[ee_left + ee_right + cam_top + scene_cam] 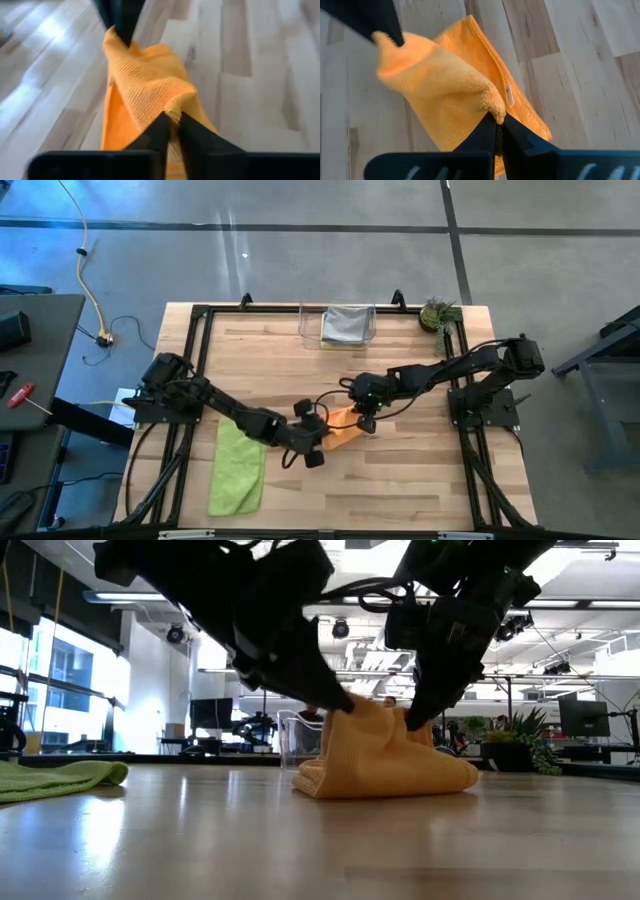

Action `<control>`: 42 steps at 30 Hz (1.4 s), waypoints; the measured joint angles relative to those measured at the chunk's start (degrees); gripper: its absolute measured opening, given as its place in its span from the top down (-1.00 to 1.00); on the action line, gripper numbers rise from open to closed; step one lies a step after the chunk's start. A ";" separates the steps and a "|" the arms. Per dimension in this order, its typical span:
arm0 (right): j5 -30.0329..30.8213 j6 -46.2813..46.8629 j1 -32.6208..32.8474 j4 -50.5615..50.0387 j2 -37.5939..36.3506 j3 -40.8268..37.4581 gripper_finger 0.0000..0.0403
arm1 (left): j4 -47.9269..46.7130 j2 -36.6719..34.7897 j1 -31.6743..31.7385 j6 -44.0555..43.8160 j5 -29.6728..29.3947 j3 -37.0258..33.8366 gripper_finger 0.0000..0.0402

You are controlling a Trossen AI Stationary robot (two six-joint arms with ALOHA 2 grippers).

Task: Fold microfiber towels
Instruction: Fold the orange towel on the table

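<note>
Pale wood table (400,470), left gripper (172,119) and right gripper (498,120) each pinching orange towel (385,760), small white tag (509,95) unreadable.

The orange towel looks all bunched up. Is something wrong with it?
Nothing looks wrong. The orange towel is humped up only because the left gripper and the right gripper each pinch a bit of it above the table. The lime green towel lies a little rumpled, and a grey towel sits in the clear bin.
</note>
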 joint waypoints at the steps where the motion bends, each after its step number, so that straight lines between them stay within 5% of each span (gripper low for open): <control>1: 0.00 -0.01 0.00 -0.01 0.00 0.00 1.00 | -0.73 0.00 0.15 -0.93 -0.26 0.00 0.92; 15: 5.03 -1.56 -0.16 -0.81 0.00 0.00 0.95 | -9.96 -0.04 1.00 -16.99 -5.22 -0.04 0.97; 23: 11.79 -2.55 -1.14 -9.25 -3.00 2.40 0.39 | -13.56 -0.04 2.19 -22.07 -5.37 -0.09 0.98; 27: 8.91 -4.03 -0.59 -6.91 -6.97 1.68 0.25 | -13.66 -0.04 2.13 -22.03 -5.25 -0.09 0.98; 30: 7.52 -2.40 1.22 7.05 -7.68 -4.28 0.39 | -13.87 -0.04 2.08 -21.97 -5.11 -0.09 0.98; 35: 7.97 1.43 2.88 31.95 -5.02 -15.86 0.92 | -13.79 -0.04 2.13 -21.90 -5.11 -0.09 0.98; 42: 10.44 2.15 3.06 41.24 2.33 -19.37 0.95 | -13.43 -0.04 2.13 -21.47 -4.91 -0.09 0.98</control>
